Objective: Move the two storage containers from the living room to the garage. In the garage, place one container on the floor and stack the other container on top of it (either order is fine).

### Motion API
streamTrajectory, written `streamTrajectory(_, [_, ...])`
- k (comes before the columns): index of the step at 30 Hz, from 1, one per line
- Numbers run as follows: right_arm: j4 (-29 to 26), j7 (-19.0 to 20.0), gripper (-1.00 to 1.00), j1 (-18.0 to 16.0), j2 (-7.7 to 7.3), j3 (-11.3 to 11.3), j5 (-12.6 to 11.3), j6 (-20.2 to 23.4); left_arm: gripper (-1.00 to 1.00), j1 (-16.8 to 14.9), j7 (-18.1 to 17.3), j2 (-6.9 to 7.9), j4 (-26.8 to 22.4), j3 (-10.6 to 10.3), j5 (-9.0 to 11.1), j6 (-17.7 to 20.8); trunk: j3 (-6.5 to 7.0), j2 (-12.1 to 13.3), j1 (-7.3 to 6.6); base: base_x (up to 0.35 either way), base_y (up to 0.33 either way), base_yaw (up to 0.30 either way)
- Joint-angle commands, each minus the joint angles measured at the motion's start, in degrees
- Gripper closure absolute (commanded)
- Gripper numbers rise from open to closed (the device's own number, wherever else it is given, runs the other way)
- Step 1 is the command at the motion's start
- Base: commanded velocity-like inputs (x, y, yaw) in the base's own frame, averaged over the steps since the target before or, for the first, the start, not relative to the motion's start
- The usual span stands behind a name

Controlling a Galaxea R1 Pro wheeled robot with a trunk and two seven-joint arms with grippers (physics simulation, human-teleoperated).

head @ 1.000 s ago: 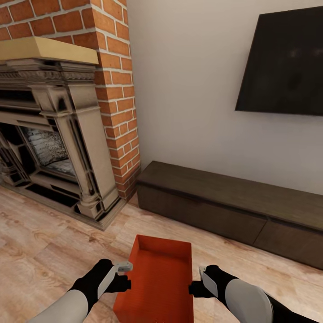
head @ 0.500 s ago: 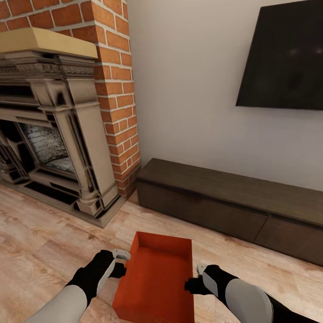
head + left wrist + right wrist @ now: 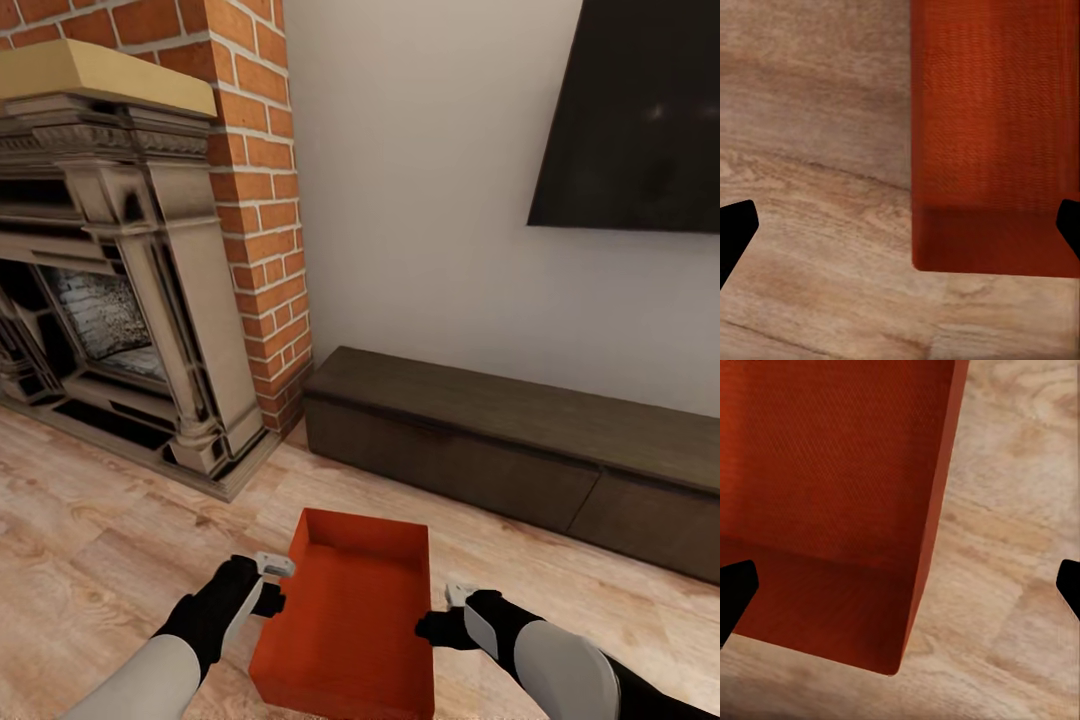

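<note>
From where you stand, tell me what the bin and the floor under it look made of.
Storage container: probably thin plastic, matte orange-red; the right wrist view shows a fine woven-like texture on its walls. Floor: pale wood planks, low sheen, with visible grain and knots.

Bare wood-plank floor (image 3: 90,560) lies open at lower left and lower right of the head view. The orange-red storage container (image 3: 350,615) occupies the lower centre. Beyond it, the dark low cabinet (image 3: 520,450) bars the right middle, and the brick fireplace (image 3: 130,280) blocks the left.
</note>
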Motion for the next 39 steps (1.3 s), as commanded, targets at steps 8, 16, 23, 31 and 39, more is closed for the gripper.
streamTrajectory(8, [0.0, 0.3, -1.0, 0.0, -0.09, -0.4, 0.7, -0.8, -1.0, 0.0, 0.1, -1.05, -0.4, -0.2, -0.2, -1.1, -1.49, -3.2, 1.75, 0.0, 0.0, 0.0])
streamTrajectory(16, [0.0, 0.4, -1.0, 0.0, -0.09, -0.3, 0.7, -1.5, -1.0, 0.0, 0.1, -1.09, -0.4, -0.2, -0.2, -1.2, -2.93, -6.5, 3.51, 0.0, 0.0, 0.0])
streamTrajectory(23, [0.0, 0.4, -1.0, 0.0, -0.09, -0.3, 0.7, -1.5, -1.0, 0.0, 0.1, -1.09, -0.3, -0.2, -0.2, -1.2, -4.18, -9.3, 5.05, 0.0, 0.0, 0.0])
streamTrajectory(31, [0.0, 0.4, -1.0, 0.0, -0.08, -0.3, 0.7, -1.5, -1.0, 0.0, 0.1, -1.09, -0.3, -0.2, -0.2, -1.2, -5.62, -12.5, 6.8, 0.0, 0.0, 0.0])
streamTrajectory(39, [0.0, 0.3, -1.0, 0.0, 0.0, -0.3, 0.7, -1.5, -1.0, 0.0, 0.0, -1.01, -0.2, -0.2, -0.1, -1.2, -7.27, -13.7, 7.59, 0.0, 0.0, 0.0])
